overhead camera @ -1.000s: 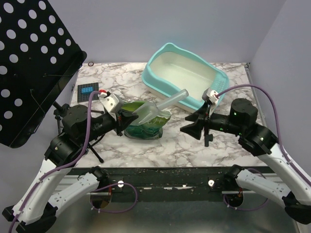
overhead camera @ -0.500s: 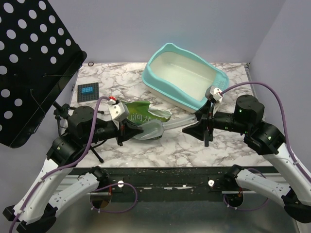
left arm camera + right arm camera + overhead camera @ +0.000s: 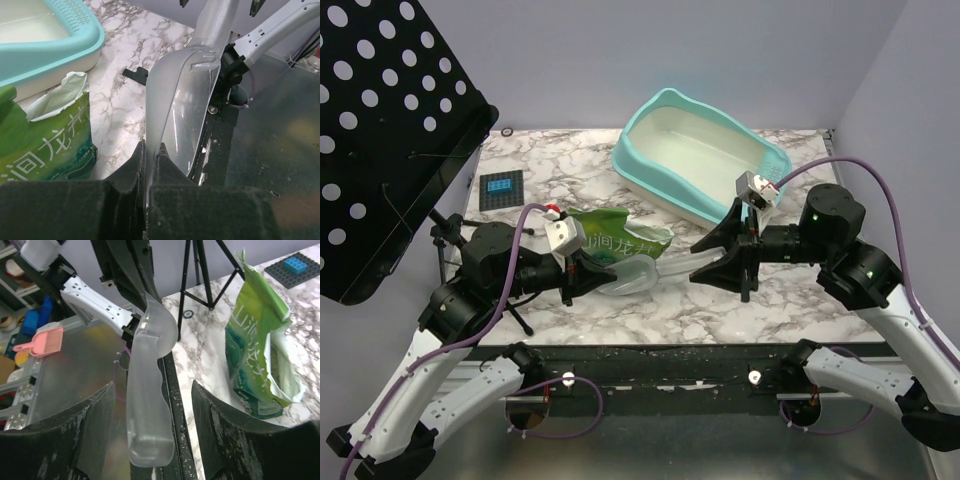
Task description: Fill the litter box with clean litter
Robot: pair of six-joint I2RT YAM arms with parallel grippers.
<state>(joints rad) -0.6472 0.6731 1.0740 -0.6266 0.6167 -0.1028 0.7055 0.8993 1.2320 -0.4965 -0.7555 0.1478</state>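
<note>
So the clear scoop (image 3: 640, 268) isn't up over the green bag (image 3: 615, 240) like it was a second ago. It's dropped down and now lies about level just in front of the bag, handle sticking out away from it. The left end effector (image 3: 578, 272) is clamped on the rim of the scoop's bowl. The right end effector (image 3: 705, 262) has slid in so its fingers sit spread on either side of the handle, not closed on it yet. Looks to me like a handover, so the right arm gets a proper handle grip before any digging happens. Contents-wise, the scoop looks empty. The litter box (image 3: 665, 192), beyond the bag on the table (image 3: 570, 160), shows only bare cream-white inside. The bag is torn open at the top, but I can't make out the clean litter in it from any view. So basically zero filling done so far.
</note>
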